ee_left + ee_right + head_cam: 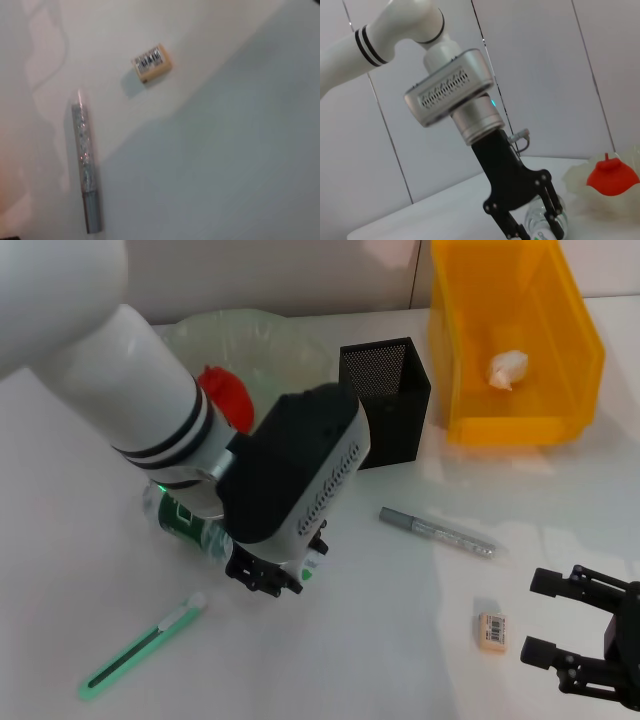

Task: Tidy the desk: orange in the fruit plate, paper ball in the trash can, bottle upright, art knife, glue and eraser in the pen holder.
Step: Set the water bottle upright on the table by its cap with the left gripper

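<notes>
1. Bottle (185,520) is lying on the table (350,640); our left end effector (268,575) is clamping it.
2. We are parking our right end effector (545,625), fingers apart, beside the eraser (492,630).

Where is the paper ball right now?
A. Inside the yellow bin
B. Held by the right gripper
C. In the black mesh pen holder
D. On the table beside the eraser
A: the head view shows the white paper ball lying inside the yellow bin, apart from the eraser on the table and from the pen holder.
</notes>
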Available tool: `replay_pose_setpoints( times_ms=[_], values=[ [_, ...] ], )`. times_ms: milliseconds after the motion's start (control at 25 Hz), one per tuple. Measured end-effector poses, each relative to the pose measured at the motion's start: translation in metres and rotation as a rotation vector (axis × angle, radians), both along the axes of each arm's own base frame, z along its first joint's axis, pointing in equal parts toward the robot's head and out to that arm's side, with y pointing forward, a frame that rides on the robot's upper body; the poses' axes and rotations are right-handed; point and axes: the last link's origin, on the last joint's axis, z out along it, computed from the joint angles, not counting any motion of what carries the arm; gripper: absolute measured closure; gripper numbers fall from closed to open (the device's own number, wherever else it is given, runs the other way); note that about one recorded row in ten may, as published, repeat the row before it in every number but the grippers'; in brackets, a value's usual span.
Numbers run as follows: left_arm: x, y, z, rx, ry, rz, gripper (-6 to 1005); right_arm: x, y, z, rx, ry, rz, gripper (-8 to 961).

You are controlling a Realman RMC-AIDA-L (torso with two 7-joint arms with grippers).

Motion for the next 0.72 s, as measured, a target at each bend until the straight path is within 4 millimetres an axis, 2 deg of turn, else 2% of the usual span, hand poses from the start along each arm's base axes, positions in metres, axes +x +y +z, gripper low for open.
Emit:
replay_pose_setpoints(
  times_ms=[120, 240, 320, 400, 440, 480, 560, 600, 720],
  values=[
    [0.002, -0.002, 0.003, -0.007, -0.018, 0.015, 560, 0.000, 0.001, 0.000, -0.001, -0.001, 0.002, 156],
    [0.006, -0.002, 0.023, 0.001, -0.123, 0.094, 559, -0.001, 0.002, 0.001, -0.001, -0.001, 0.006, 156],
    [0.005, -0.001, 0.025, 0.006, -0.136, 0.106, 558, -0.001, 0.003, 0.001, -0.001, -0.003, 0.011, 156],
    [0.007, 0.004, 0.042, 0.014, -0.241, 0.185, 558, -0.003, 0.007, 0.003, -0.001, -0.007, 0.022, 155],
    [0.007, 0.004, 0.042, 0.014, -0.241, 0.185, 557, -0.003, 0.007, 0.003, -0.001, -0.007, 0.022, 155],
    [0.005, 0.008, 0.052, 0.029, -0.294, 0.231, 557, -0.003, 0.009, 0.003, 0.000, -0.008, 0.027, 155],
    [0.005, 0.008, 0.052, 0.029, -0.294, 0.231, 556, -0.004, 0.012, 0.004, -0.001, -0.010, 0.035, 155],
    [-0.001, 0.012, 0.063, 0.061, -0.355, 0.284, 556, -0.005, 0.015, 0.005, -0.002, -0.012, 0.042, 155],
    [-0.004, 0.013, 0.067, 0.079, -0.387, 0.308, 555, -0.006, 0.017, 0.006, -0.005, -0.011, 0.045, 155]
  ],
)
